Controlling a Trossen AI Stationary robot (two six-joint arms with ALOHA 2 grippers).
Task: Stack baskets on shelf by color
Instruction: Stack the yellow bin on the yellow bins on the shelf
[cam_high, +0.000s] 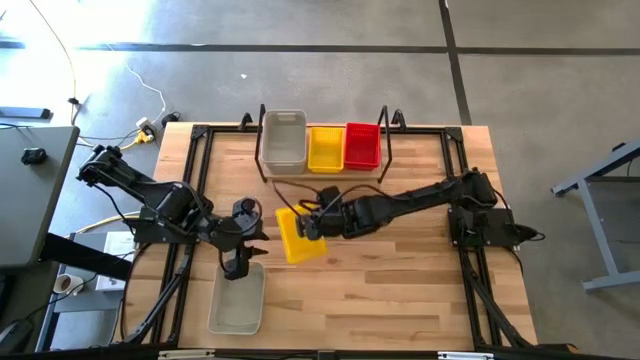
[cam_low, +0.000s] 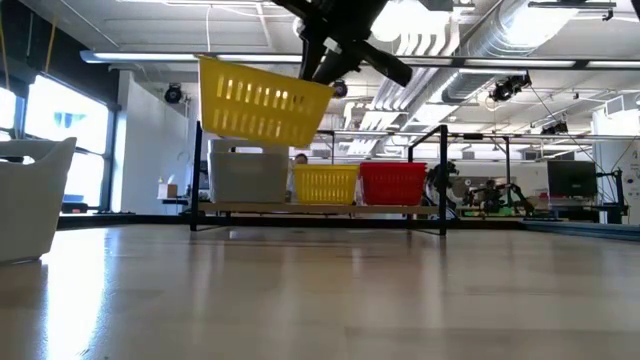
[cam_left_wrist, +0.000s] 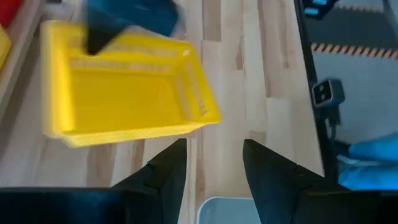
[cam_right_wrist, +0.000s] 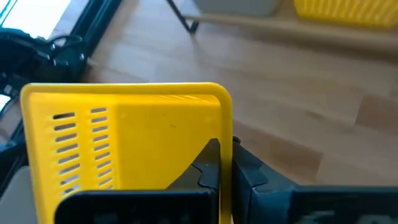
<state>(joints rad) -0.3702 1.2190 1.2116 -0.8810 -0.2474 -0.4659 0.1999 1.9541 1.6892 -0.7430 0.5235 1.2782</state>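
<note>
- Light wood plank table (cam_high: 400, 290) on a grey concrete floor; the low view shows a big room behind it with ceiling ducts and windows.
- Shelf (cam_high: 322, 170) at the table's far edge (black rod rack): grey-white basket (cam_high: 284, 139), yellow basket (cam_high: 326, 148) and red basket (cam_high: 362, 145) side by side on it.
- Right gripper (cam_high: 312, 226) is clenched on the rim of a lifted yellow basket (cam_high: 297, 240), tilted and clear of the table, in front of the shelf.
- Left gripper (cam_high: 236, 268) has its fingers spread with nothing between them, and hovers over another grey-white basket (cam_high: 237, 302) near the table's front left edge.
- Bare table to the front right; black frame rails (cam_high: 190, 200) along both sides.
</note>
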